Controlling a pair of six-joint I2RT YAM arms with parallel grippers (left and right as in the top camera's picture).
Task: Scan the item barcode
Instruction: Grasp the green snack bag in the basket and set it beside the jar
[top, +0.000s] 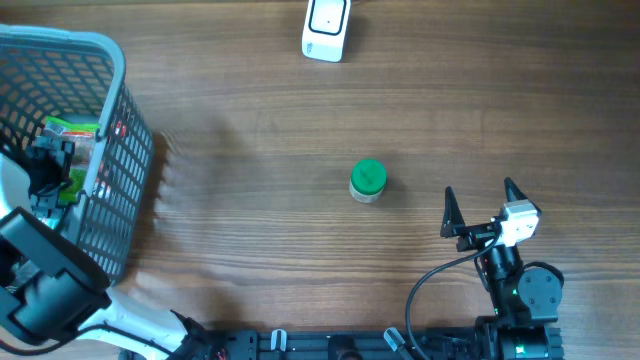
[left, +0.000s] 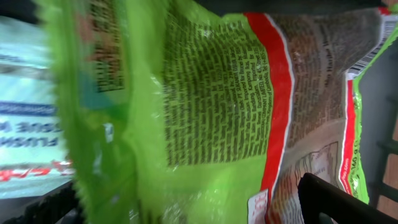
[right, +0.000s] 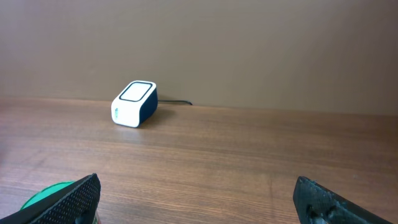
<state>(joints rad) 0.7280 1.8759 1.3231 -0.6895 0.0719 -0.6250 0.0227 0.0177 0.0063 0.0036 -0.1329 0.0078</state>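
We see the left arm (top: 45, 285) dipped into the basket (top: 120, 70), its left pincer (top: 48, 168) spread wide over the green packet (left: 205, 93). The right pincer (top: 479, 192) rests wide apart, well above the surface (top: 260, 230), facing the scanner (right: 134, 104).

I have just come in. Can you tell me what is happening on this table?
The left gripper is down inside the grey basket, open, right over a green snack packet whose barcode shows at one edge; it does not appear to grip it yet. The right gripper hovers open and empty near the front of the table. A green-lidded jar stands mid-table, and the white scanner sits at the far edge with nothing in front of it.
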